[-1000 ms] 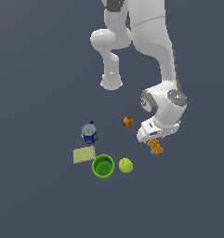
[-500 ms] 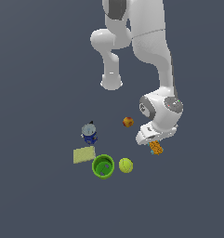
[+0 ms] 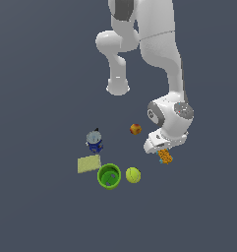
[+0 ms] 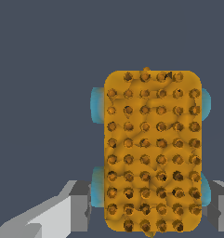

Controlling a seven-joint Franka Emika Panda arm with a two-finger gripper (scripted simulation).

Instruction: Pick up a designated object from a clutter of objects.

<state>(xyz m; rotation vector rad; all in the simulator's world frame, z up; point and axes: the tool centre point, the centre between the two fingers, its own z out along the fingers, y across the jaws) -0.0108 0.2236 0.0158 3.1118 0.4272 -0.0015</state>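
The designated orange block [image 3: 164, 156], oblong with dark speckles and teal bits at its edges, lies on the floor at the exterior view's right. My gripper [image 3: 161, 149] is low, right over it. In the wrist view the block [image 4: 153, 148] fills the middle and my gripper [image 4: 150, 211] straddles its near end. One grey finger [image 4: 80, 209] stands on each side, close to the teal edges. The jaws have closed on the block. The rest of the clutter lies toward the exterior view's left.
An orange-red ball [image 3: 135, 129] lies beyond the block. A yellow-green ball [image 3: 133, 174] and a green cup [image 3: 109, 176] sit nearer. A pale yellow sponge [image 3: 89, 164] and a blue-grey can-like item [image 3: 94, 140] lie further left. The arm's base [image 3: 118, 87] stands behind.
The arm has come down, bringing the gripper lower onto the orange block. The block and the other objects have not moved.
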